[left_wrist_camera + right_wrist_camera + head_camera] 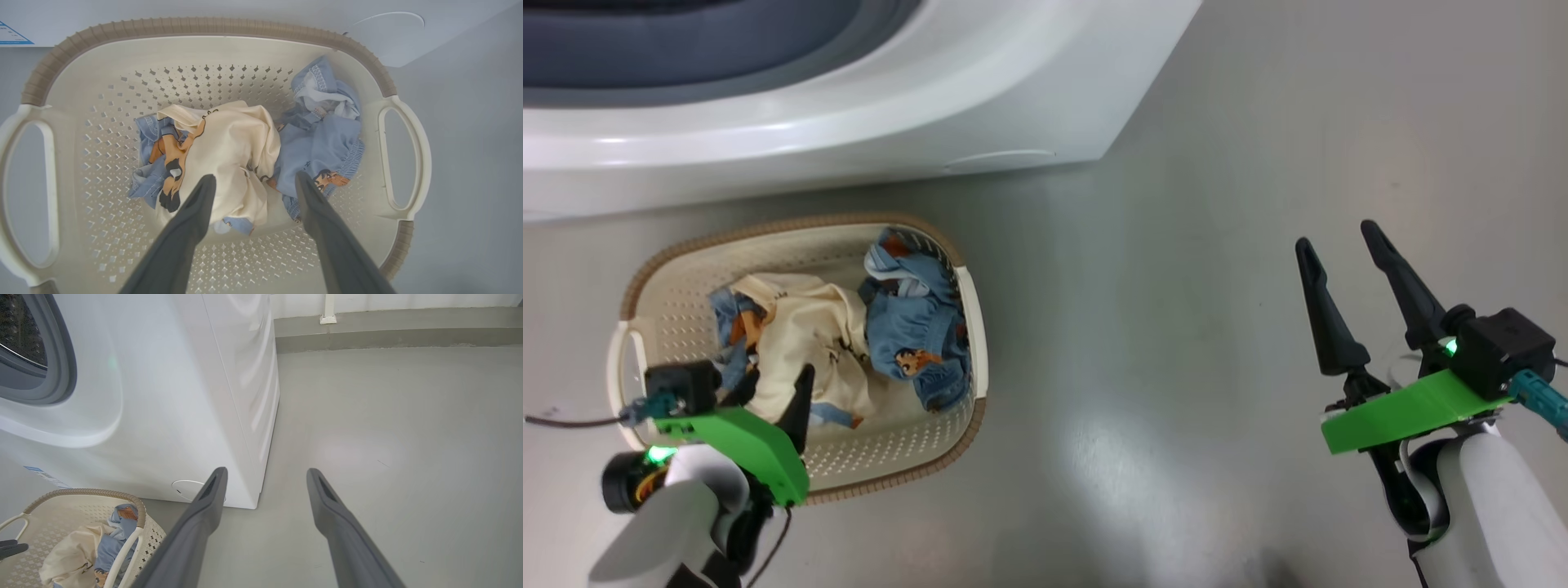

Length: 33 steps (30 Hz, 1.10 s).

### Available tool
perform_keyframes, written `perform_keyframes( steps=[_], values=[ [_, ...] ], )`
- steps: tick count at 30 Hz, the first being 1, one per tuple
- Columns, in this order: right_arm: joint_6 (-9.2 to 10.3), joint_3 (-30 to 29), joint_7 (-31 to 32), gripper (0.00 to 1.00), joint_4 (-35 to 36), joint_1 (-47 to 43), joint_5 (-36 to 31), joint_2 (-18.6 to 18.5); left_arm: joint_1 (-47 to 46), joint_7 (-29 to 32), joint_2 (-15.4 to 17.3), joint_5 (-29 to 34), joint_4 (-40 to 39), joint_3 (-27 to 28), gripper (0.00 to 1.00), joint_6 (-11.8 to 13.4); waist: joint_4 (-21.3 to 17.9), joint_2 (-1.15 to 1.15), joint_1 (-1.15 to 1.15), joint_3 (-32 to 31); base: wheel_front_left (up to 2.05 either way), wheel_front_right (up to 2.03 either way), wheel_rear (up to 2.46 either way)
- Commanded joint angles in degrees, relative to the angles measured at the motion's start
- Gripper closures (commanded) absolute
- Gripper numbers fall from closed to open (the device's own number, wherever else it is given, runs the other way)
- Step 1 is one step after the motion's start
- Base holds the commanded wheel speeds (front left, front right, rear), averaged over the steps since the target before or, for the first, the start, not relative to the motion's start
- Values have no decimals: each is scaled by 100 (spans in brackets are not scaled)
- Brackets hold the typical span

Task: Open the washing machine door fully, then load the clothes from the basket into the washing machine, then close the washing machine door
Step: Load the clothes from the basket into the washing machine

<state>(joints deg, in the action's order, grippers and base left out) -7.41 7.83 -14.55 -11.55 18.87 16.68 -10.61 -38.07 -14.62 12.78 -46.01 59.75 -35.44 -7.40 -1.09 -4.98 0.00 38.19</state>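
One basket (792, 224), three clothes (809, 335), left tool (254, 178), right tool (1335, 234)

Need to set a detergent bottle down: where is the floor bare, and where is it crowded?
Bare floor lies between the basket and the right gripper, and to the right of the washer. Crowded: the narrow strip between washer and basket, and the basket itself, where clothes lie under the open left gripper.

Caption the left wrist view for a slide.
Open left tool poised over the clothes in the basket, in front of the washer.
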Motion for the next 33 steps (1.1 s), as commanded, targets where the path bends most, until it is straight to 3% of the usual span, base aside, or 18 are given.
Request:
perform_keyframes(
  steps=[1,33],
  values=[
    [-8,135,-45,0,152,-22,-84,19,-88,-38,278,-118,69,34,0,-9,-30,-1,0,213,0,0,0],
    [-8,465,-45,0,375,579,-224,-49,-1410,274,770,-1236,690,-1259,0,-9,-165,-1,0,1327,0,0,0]
  ],
)
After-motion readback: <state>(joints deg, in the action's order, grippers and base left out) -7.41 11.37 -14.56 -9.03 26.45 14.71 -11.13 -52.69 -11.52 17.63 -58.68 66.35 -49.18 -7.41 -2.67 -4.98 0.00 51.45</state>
